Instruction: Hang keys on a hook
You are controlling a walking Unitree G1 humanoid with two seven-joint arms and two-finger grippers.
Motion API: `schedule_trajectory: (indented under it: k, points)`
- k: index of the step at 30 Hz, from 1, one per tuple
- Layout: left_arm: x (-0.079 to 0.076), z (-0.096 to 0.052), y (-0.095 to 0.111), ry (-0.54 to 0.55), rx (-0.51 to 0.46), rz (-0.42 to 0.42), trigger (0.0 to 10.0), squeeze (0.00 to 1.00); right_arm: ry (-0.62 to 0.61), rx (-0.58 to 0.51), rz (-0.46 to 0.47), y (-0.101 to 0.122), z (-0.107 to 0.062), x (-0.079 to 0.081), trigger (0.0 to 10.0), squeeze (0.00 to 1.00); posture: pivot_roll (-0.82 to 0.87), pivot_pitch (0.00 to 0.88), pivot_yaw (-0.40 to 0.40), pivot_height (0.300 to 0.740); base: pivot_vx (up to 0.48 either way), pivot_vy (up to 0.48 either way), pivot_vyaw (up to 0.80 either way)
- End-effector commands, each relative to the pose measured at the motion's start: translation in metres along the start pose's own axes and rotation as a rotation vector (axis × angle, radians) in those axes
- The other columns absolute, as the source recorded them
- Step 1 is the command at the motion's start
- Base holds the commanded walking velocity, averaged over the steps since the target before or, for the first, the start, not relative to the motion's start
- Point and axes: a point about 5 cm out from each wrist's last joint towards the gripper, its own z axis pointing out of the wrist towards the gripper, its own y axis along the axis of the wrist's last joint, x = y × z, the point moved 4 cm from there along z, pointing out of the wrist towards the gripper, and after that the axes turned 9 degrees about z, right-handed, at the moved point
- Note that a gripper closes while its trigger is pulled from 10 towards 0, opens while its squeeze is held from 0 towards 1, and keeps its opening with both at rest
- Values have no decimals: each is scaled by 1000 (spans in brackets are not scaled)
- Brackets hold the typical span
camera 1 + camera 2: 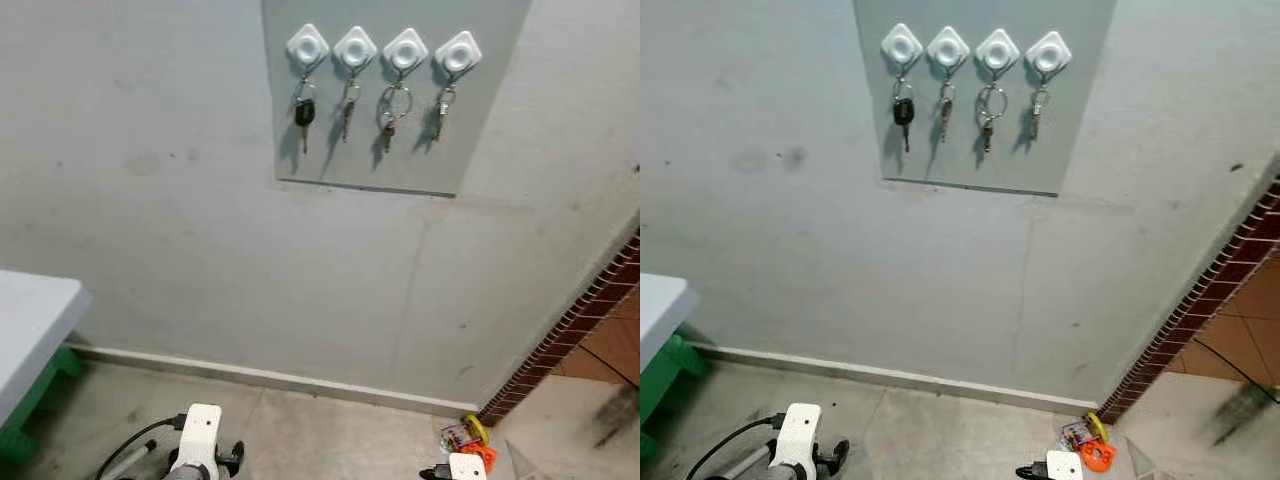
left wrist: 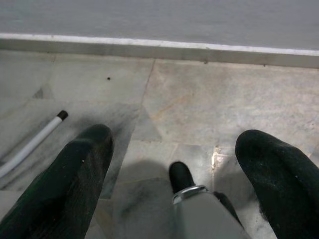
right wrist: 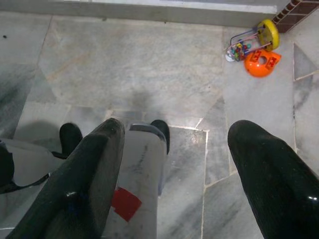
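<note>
— What are you looking at, starting from your left?

— A white table (image 1: 30, 320) with a green leg (image 1: 40, 395) is standing at my far left, against the grey wall (image 1: 200, 230). Up on the wall a grey panel (image 1: 500, 100) is carrying four white hooks (image 1: 307, 46) in a row, and each one is holding keys: a black-headed key (image 1: 304, 112) on the first, plain keys (image 1: 347, 108) on the second, a bunch on a big ring (image 1: 392, 108) on the third, and another small set (image 1: 441, 110) on the fourth.

— And your hands?

— Both are hanging low, pointing at the stone floor (image 2: 214, 99). My left gripper (image 2: 187, 164) is spread wide with nothing between its fingers (image 2: 75, 174); a white rod with a black tip (image 2: 35, 142) is lying on the floor near it. My right gripper (image 3: 184, 174) is gaping wide too, and is holding nothing.

— Anything further right?

— A small orange and yellow toy (image 3: 254, 47) is lying on the floor by the foot of a brick edge (image 1: 570, 325).
</note>
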Motion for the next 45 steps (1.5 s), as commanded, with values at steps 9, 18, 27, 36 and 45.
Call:
schedule_trajectory:
  k: [9,18,27,36,45]
  points:
    - [2,-1,-5,2,13,0,10000,0,-5,27,-11,-5,-1,-4,10000,0,-67,0,18,740,0,-390,0]
    - [1,-1,-4,3,12,0,10000,0,-6,31,-11,-6,-2,-6,10000,0,-66,0,15,740,0,-383,0]
    - [3,-1,-3,18,13,-25,10000,0,-8,34,-10,-7,-2,-7,10000,0,-67,0,14,740,0,0,0]
    - [3,-1,-4,21,14,-31,10000,0,-10,33,-10,-7,-2,-6,10000,0,-65,0,13,740,0,0,0]
    - [4,-1,-5,22,18,-39,10000,0,-17,39,-2,-8,-1,-5,10000,0,-68,0,17,740,0,0,0]
